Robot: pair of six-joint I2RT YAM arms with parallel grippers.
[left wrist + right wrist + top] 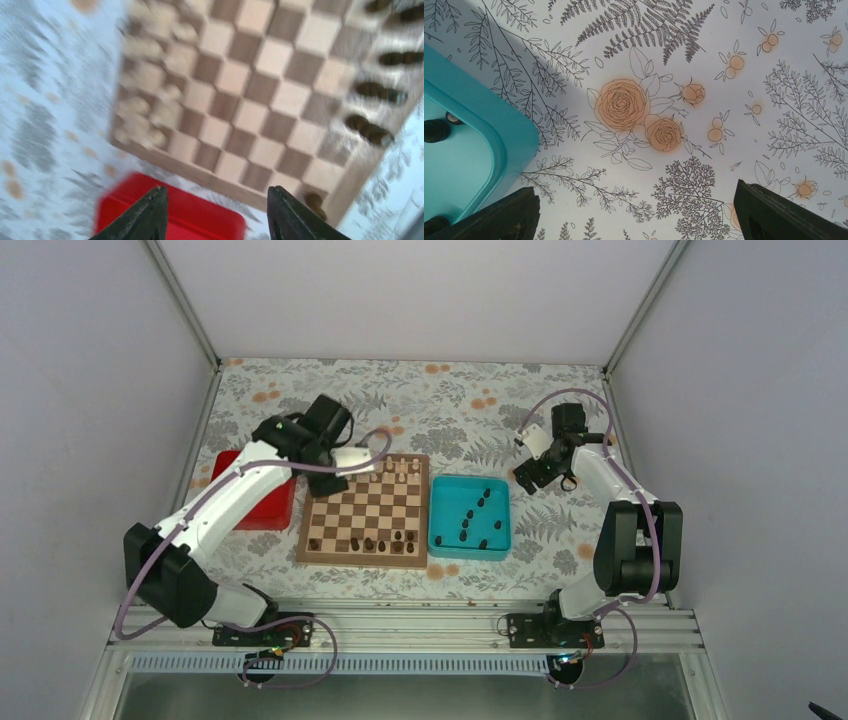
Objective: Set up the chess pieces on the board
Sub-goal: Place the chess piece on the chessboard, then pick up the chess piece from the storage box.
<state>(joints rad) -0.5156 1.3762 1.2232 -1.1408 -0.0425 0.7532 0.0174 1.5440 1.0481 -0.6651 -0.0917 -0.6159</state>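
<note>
The wooden board (366,512) lies at the table's middle and fills the blurred left wrist view (260,95). Several dark chess pieces (384,542) stand along its near rows; in the left wrist view they sit at the right edge (372,90). More dark pieces (473,518) lie in the teal tray (440,535). Pale cream pieces (398,470) stand at the board's far edge. My left gripper (328,480) is open and empty above the board's far left corner, by the red tray (170,212). My right gripper (528,478) is open and empty over the cloth, right of the teal tray (499,130).
The red tray (262,508) sits left of the board, under the left arm. A floral cloth (450,400) covers the table. Grey walls and metal posts close in the back and sides. A metal rail runs along the near edge.
</note>
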